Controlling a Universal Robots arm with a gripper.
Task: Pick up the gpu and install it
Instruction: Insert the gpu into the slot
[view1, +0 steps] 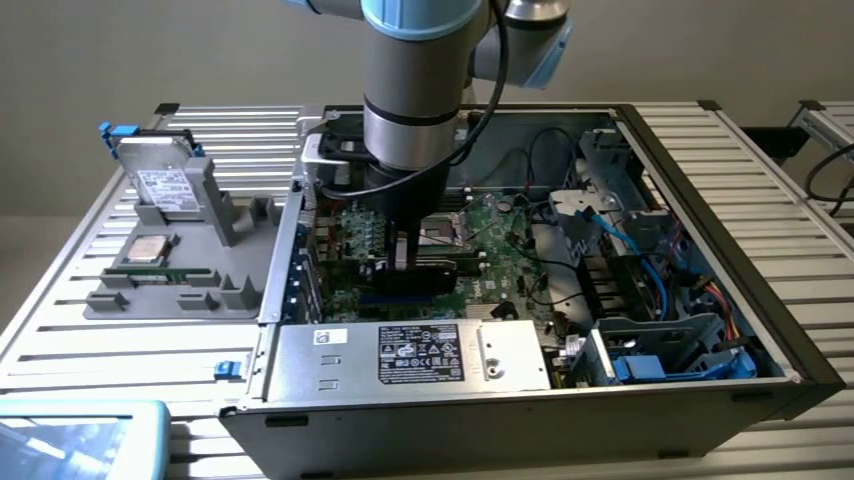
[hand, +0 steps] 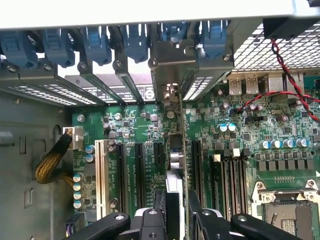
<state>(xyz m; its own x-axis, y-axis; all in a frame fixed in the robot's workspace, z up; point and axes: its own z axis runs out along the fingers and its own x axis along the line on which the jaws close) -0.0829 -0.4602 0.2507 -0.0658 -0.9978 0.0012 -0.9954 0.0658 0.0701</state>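
The gpu (hand: 176, 150) stands on edge over the green motherboard (hand: 240, 135), in line with the black expansion slots (hand: 140, 170). Its metal bracket (hand: 172, 65) sits against the case's rear slot openings, under the blue clips (hand: 95, 45). My gripper (hand: 176, 200) is shut on the card's near end, one black finger on each face. In the exterior view the gripper (view1: 407, 255) is low inside the open computer case (view1: 747, 330), with the card's black body (view1: 434, 270) under it. Whether the card's edge is fully down in the slot is hidden.
A power supply (view1: 414, 355) lies at the case's front, with blue cables (view1: 641, 240) and drive cages toward the exterior view's right. A yellow braided cable (hand: 50, 162), red and black wires (hand: 290, 75) and the CPU socket (hand: 285, 210) flank the card. Outside, a grey fixture (view1: 174, 280) holds a hard drive (view1: 167, 185).
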